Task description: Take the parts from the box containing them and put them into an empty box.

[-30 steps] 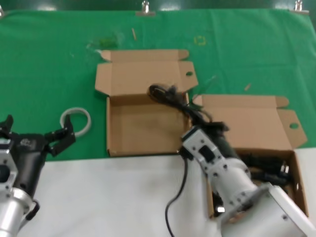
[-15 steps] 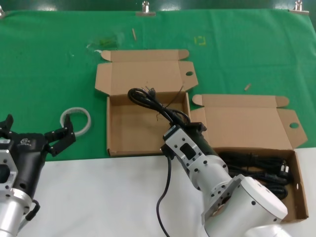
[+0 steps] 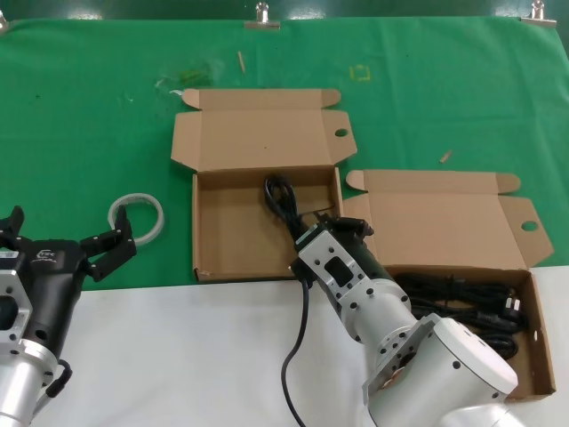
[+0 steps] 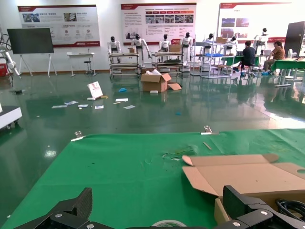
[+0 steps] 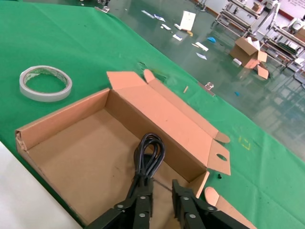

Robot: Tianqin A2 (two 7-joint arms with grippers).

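The left box lies open on the green cloth, its lid folded back. A black looped cable lies in it near the back right corner. My right gripper hangs over that box's right side. In the right wrist view the gripper is open, and the cable lies beside one finger with bare cardboard showing in the gap. The right box holds several more black cables. My left gripper is parked open at the left.
A roll of clear tape lies on the cloth left of the left box, just beyond my left gripper; it also shows in the left wrist view. The white table strip runs along the front.
My right gripper carried the cable from the right box over the left box. The loop, raised above the back wall half a second ago, now lies inside the box.
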